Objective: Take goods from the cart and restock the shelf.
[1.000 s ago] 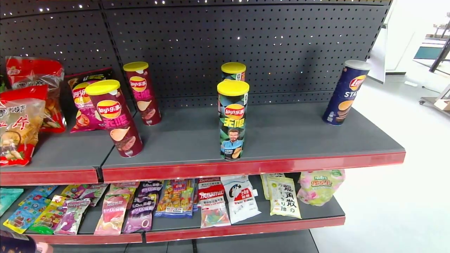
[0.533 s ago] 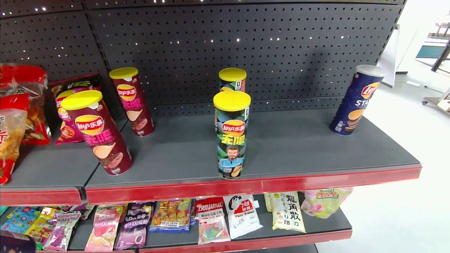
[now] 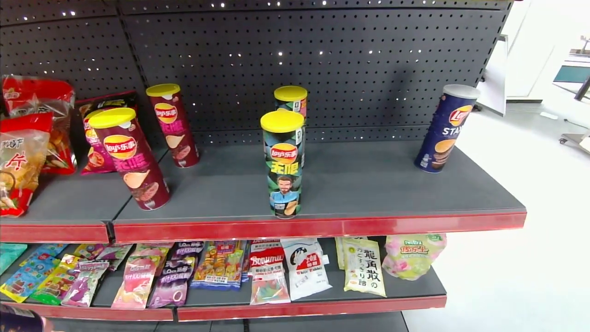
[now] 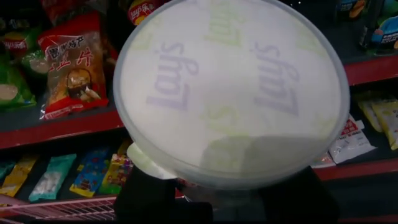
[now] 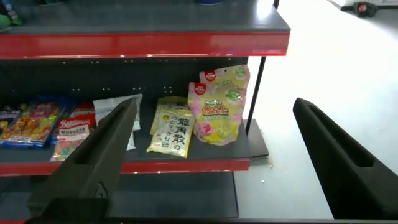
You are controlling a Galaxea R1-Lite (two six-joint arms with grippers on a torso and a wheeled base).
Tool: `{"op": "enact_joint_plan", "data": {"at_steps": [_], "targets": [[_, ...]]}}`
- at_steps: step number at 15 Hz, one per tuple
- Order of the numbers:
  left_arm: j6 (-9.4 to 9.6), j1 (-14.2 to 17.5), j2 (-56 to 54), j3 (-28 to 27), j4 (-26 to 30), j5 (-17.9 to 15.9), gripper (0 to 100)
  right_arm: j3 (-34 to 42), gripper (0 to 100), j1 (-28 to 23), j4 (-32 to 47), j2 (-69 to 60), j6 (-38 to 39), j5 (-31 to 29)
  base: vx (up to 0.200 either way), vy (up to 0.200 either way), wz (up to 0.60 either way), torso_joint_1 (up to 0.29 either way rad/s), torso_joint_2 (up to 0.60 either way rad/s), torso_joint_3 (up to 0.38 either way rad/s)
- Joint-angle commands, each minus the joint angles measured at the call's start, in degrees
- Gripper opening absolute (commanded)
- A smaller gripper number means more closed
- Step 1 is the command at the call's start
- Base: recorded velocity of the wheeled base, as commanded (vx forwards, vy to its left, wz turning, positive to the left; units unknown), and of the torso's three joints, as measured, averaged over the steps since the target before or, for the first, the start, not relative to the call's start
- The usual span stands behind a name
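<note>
My left gripper (image 4: 222, 200) is shut on a chip can whose clear plastic lid (image 4: 230, 93) sits close to the left wrist camera; the can's body is hidden behind the lid. My right gripper (image 5: 217, 165) is open with nothing between its fingers, low in front of the lower shelf. The upper shelf (image 3: 368, 184) carries two maroon cans (image 3: 131, 159) (image 3: 173, 124), a green-and-black can (image 3: 282, 170) near the front edge with another (image 3: 291, 97) behind it, and a blue can (image 3: 442, 129) at the right. Bare shelf lies between the green can and the blue one.
Snack bags (image 3: 27, 152) fill the upper shelf's left end. Candy packets (image 3: 267, 272) lie in a row on the lower shelf (image 3: 304, 306), with a pale green pouch (image 5: 219, 106) at its right end. White floor (image 3: 530, 276) opens to the right of the shelf.
The whole head picture has shifted, first down, then back up and leftward, so the camera moved. The cans on the shelf stand as before.
</note>
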Motion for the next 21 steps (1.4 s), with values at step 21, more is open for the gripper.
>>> {"op": "enact_joint_plan", "data": {"at_steps": [21], "targets": [[0.43,0.12,-0.52,0.01,0.15,0.20,0,0.02,100,0.07,-0.02,0.04,-0.12,-0.04,0.000,-0.124,0.00,0.003,0.00,0.000]]}}
